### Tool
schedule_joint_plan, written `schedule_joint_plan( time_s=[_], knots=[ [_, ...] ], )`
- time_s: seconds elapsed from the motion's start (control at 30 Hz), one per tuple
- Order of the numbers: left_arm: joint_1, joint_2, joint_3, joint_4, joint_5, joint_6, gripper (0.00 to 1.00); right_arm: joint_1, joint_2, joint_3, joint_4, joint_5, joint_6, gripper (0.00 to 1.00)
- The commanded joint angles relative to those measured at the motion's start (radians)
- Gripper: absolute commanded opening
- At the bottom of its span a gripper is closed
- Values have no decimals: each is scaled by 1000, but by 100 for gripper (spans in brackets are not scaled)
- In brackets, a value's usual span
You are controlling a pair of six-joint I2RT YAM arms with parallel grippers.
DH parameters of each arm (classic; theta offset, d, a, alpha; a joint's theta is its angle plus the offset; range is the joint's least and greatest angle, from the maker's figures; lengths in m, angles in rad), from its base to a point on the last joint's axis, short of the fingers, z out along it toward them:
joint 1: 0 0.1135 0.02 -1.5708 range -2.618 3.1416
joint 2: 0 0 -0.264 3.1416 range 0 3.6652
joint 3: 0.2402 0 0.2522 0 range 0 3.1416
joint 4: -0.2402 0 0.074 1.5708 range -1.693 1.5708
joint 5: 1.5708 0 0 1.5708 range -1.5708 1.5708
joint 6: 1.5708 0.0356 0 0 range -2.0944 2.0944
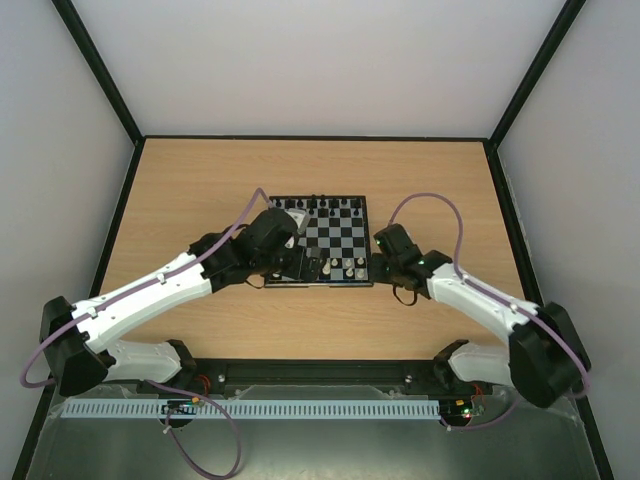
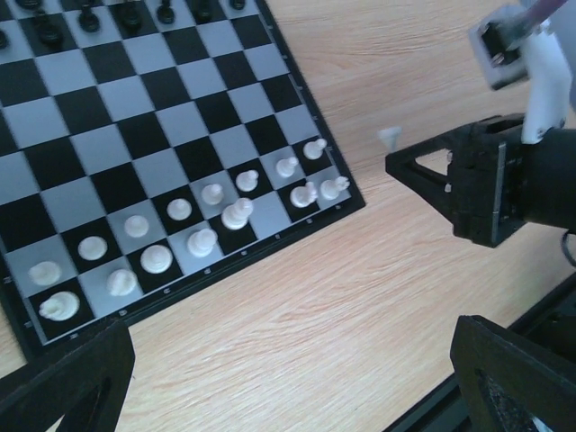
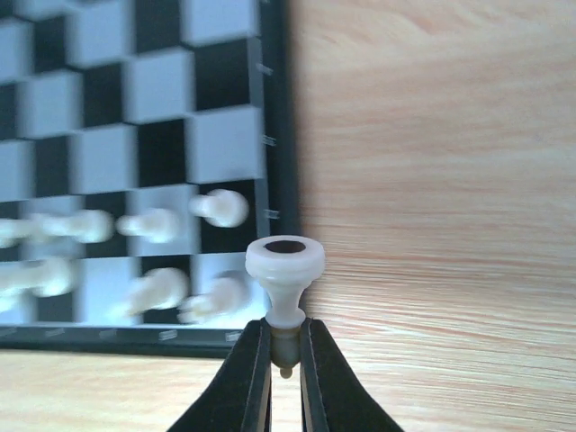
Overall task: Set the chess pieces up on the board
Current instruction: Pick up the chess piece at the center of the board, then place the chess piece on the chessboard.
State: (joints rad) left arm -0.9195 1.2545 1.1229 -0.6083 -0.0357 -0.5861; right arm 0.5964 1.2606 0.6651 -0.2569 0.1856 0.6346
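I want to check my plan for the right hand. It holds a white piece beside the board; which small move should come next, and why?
Probably carry it left onto the board: the right hand is shut on the white piece, which is over the table, outside the frame.

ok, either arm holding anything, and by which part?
The right fingers pinch a cream-white chess piece by its narrow end, wide base sticking out. The left fingers stand open, nothing between them.
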Motion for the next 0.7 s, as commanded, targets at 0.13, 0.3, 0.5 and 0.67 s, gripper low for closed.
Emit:
schedule_joint_plan(
  time_s=[0.13,0.3,0.5,0.67],
  knots=[
    [13,-45,-127,228,242,-12,99,-3,-229,72,-125,-454,-87,4],
    [57,-130,-250,389,494,-92,100,-1,-308,71,-128,-708,-135,5],
    [123,-242,-374,531,722,-198,99,34,-328,78,-151,-841,-159,7],
    [140,-263,-433,619,834,-279,99,120,-325,96,-142,-807,-156,7]
  ],
)
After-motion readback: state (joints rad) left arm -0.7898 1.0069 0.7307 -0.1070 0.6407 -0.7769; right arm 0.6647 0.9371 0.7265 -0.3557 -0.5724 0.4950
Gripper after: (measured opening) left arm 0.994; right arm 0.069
